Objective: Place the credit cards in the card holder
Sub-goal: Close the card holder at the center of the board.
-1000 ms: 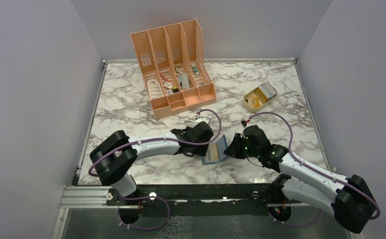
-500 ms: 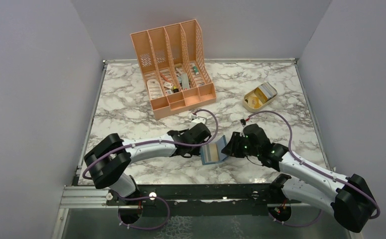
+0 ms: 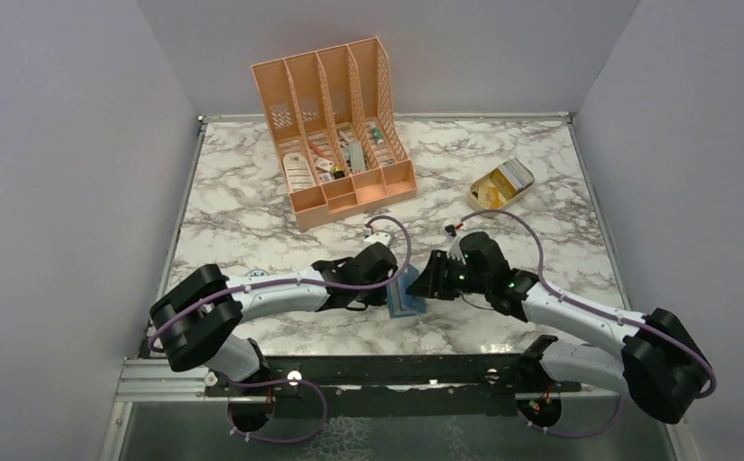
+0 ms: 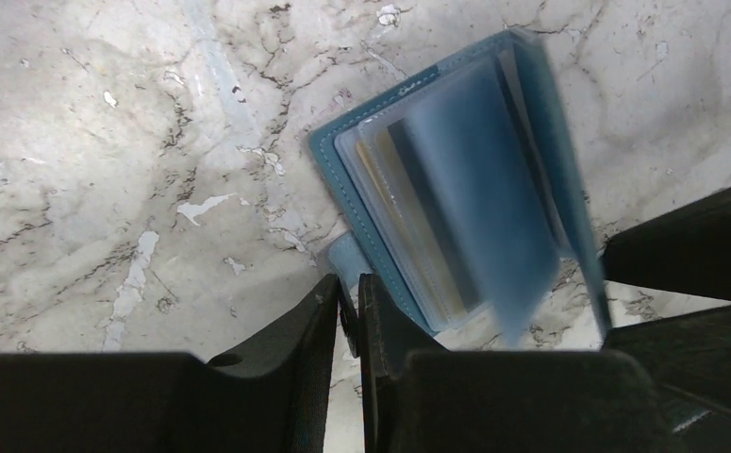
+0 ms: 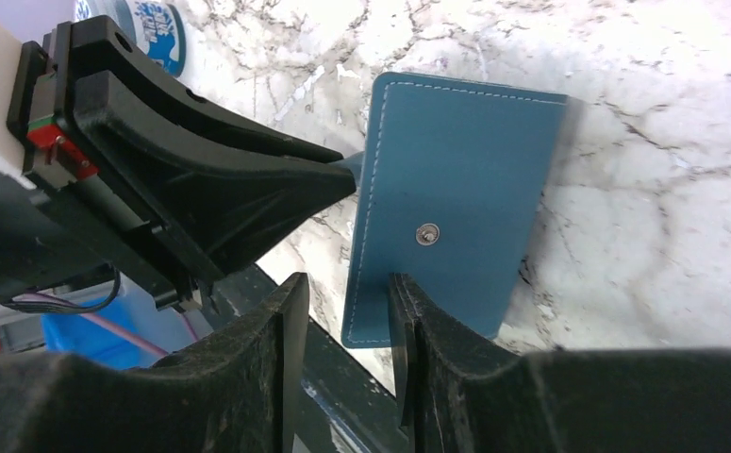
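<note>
Left tool (image 4: 350, 300), marbled table (image 3: 252, 221), grey walls (image 3: 60, 144)

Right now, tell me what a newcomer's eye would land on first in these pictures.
Both arms meet at the near middle of the table over the teal card holder, which is half open. The left gripper pinches its snap-tab edge, and the right gripper has its open jaws straddling the cover. In the left wrist view a gold card shows through the clear sleeves. At the back stands a tall peach organizer.

Earlier wide-open card holder (image 3: 405, 298) now half folded shut.
</note>
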You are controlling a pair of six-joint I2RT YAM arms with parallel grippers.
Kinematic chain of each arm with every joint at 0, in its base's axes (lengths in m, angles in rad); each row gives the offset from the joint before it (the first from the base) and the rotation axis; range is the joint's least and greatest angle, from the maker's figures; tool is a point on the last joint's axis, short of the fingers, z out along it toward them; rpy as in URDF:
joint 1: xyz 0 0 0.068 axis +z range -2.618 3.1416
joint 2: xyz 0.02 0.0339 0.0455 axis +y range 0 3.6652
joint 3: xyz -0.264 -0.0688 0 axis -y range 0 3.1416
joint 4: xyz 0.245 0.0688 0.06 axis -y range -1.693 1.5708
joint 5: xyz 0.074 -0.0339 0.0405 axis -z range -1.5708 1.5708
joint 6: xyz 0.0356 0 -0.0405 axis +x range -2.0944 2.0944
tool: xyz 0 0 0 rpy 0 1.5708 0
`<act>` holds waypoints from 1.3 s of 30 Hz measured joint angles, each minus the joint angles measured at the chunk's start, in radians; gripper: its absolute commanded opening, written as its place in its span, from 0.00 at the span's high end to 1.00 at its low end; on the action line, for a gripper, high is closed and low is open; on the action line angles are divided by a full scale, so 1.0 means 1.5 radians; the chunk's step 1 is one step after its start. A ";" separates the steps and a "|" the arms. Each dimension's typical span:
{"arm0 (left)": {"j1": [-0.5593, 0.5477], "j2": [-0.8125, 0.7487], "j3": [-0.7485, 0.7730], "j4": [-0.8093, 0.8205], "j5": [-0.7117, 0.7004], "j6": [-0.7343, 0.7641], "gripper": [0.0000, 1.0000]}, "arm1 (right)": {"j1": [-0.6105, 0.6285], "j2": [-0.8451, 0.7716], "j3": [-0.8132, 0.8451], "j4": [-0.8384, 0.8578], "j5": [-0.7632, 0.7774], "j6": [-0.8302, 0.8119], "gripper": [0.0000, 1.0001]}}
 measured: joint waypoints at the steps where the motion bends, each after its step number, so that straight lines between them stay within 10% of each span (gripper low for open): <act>1: 0.000 -0.003 -0.005 0.006 0.005 -0.004 0.83 | 0.000 0.014 0.000 0.012 -0.008 0.003 0.63; 24: 0.007 -0.031 -0.018 0.035 0.026 -0.041 0.83 | 0.001 0.180 0.052 0.046 -0.018 -0.043 0.75; 39: 0.010 -0.023 -0.016 0.072 0.098 -0.069 0.65 | 0.019 0.229 0.079 0.031 0.027 -0.054 0.79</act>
